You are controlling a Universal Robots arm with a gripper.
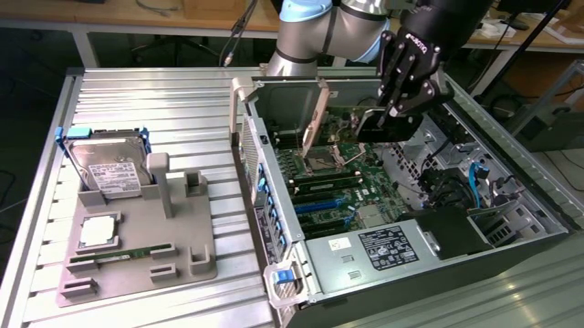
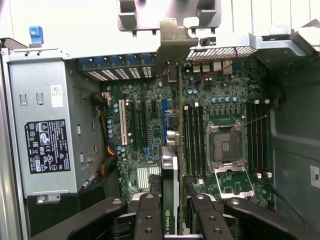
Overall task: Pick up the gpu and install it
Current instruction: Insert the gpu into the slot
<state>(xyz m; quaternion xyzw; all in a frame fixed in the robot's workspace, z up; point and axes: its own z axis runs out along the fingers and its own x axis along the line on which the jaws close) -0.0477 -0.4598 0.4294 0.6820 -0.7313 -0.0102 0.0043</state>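
Gripper (image 1: 394, 113) clamped on the gpu (image 2: 169, 192) inside the open computer case (image 1: 511, 184).

The fingers (image 2: 149, 215) press the card from both sides. It stands on edge between them over the motherboard (image 2: 145, 150), with one white expansion slot (image 2: 122, 122) to one side and one open processor socket (image 2: 225, 145) to the other, memory slots flanking the socket. One power supply (image 2: 45, 140) fills the case's end. Well apart, on the exterior view's left, a grey fixture (image 1: 182, 236) holds one hard drive (image 1: 109, 164), one memory stick (image 1: 123, 255) and one silver square chip (image 1: 98, 232).
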